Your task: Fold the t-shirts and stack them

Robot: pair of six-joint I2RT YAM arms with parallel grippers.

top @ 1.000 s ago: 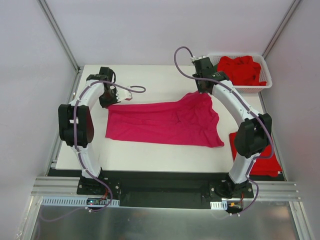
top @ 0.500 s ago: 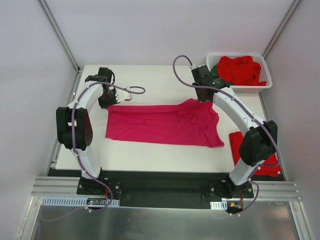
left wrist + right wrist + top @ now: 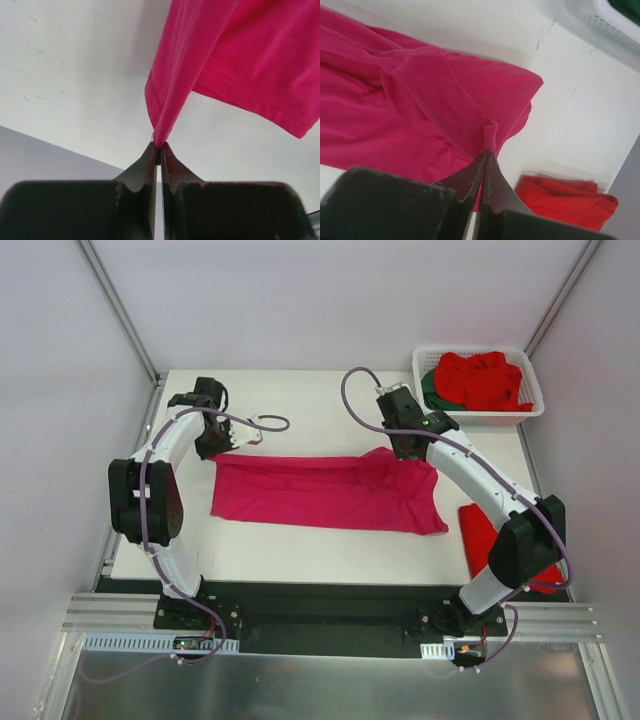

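1. Magenta t-shirt [image 3: 325, 490]: lies as a flattened band across the centre of the top view, on the table [image 3: 300, 400], pinched at both upper ends.
2. Left gripper [image 3: 158, 150], upper left: jaws closed on a corner of the cloth. Right gripper [image 3: 486, 158], right of centre: jaws closed on a raised fold.
3. Progress, as judged: this shirt's folding is under way and not complete. A folded red t-shirt [image 3: 476, 535] at lower right appears to begin the stack.
4. Remaining: crumpled red t-shirt [image 3: 482, 378] and dark green t-shirt [image 3: 431, 388], both in the white basket [image 3: 478, 416] at upper right.
5. Hidden: the right arm covers part of the folded piece, so the shirt counts cannot be told.
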